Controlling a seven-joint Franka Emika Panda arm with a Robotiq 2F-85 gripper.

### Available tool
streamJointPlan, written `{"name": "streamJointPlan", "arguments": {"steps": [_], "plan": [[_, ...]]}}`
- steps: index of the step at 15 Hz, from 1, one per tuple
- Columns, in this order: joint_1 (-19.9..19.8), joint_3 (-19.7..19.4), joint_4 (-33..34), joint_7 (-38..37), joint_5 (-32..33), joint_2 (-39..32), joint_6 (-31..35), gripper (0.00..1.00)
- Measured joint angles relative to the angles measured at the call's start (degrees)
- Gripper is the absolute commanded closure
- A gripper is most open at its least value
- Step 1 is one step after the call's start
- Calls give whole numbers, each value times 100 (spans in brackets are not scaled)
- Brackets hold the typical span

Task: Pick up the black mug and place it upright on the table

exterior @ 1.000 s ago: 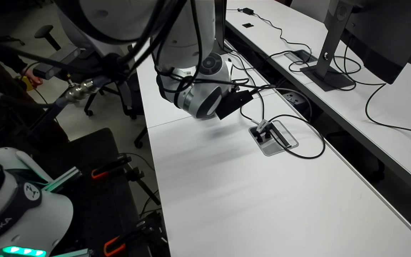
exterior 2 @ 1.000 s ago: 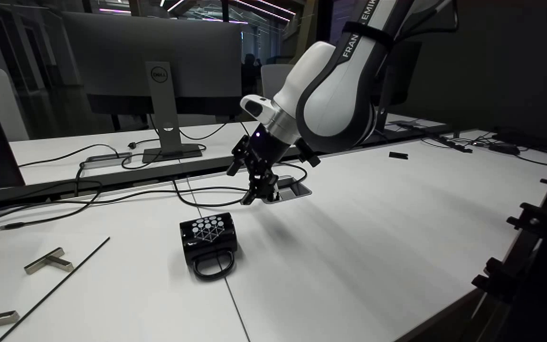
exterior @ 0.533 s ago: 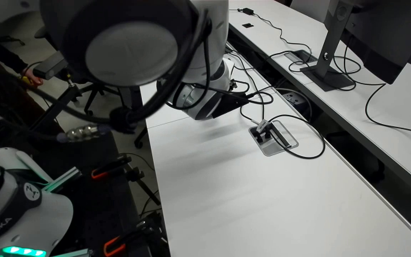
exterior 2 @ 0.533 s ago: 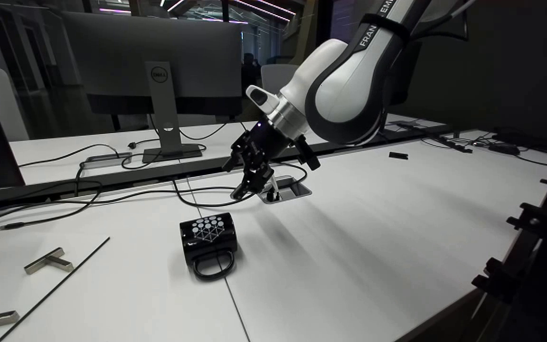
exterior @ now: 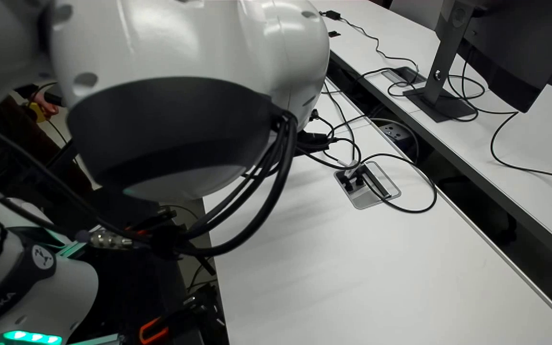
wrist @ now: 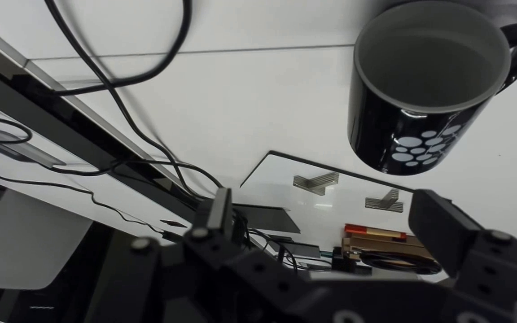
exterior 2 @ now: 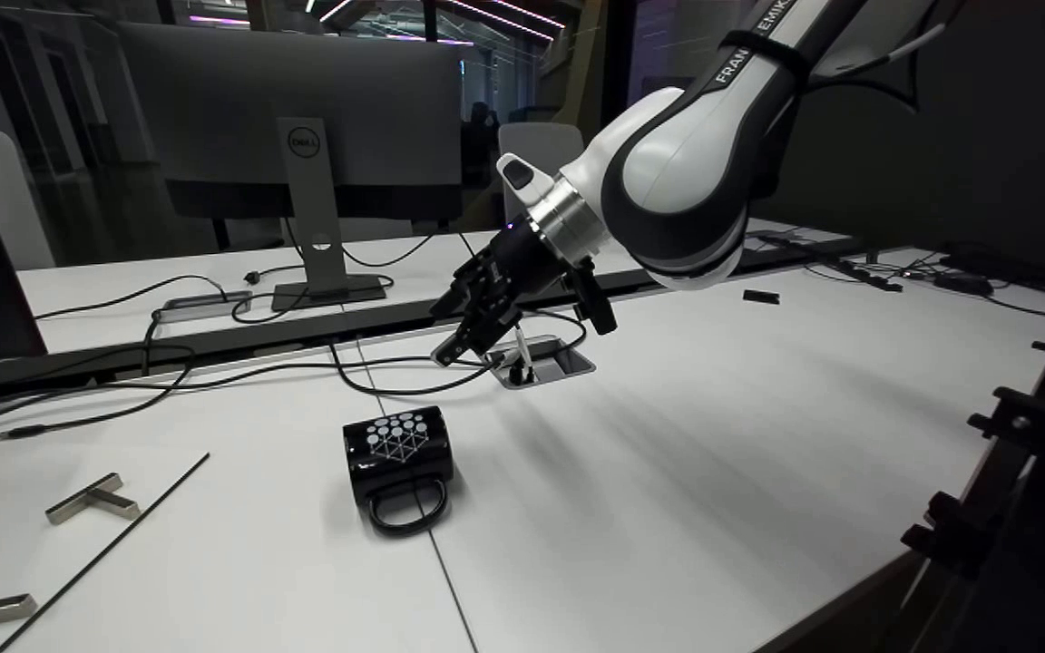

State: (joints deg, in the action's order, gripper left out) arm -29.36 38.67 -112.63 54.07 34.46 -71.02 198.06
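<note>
The black mug lies on its side on the white table, its handle toward the table's near side. White dots and lines mark its wall. In the wrist view the mug shows upper right with its grey inside facing the camera. My gripper is above the table, behind and up to the right of the mug in that exterior view, slanting down to the left. In the wrist view the gripper is open, fingers wide apart, nothing between them. The mug is apart from it. In an exterior view the arm hides gripper and mug.
Black cables run along the table's back beside a recessed socket box. Metal bars lie on a white board left of the mug. A monitor stands on the desk behind. A brown box shows farther off.
My gripper has tilted up to a flatter slant, its fingertips shifting left and up a little while the wrist moved right. The arm has swung nearer to an exterior camera. The mug has not moved.
</note>
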Motion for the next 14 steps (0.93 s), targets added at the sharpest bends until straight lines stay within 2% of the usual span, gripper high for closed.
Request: {"name": "streamJointPlan", "arguments": {"steps": [3,5,7,10,14], "plan": [[37,-5,8,-91,1,8,1,0],[-90,107,32,-268,357,-63,-5,0],[-438,487,19,-581,866,-320,-22,0],[-887,1072,-15,-669,1042,-830,-150,0],[-1093,1390,12,-736,1022,-1317,-288,0]]}}
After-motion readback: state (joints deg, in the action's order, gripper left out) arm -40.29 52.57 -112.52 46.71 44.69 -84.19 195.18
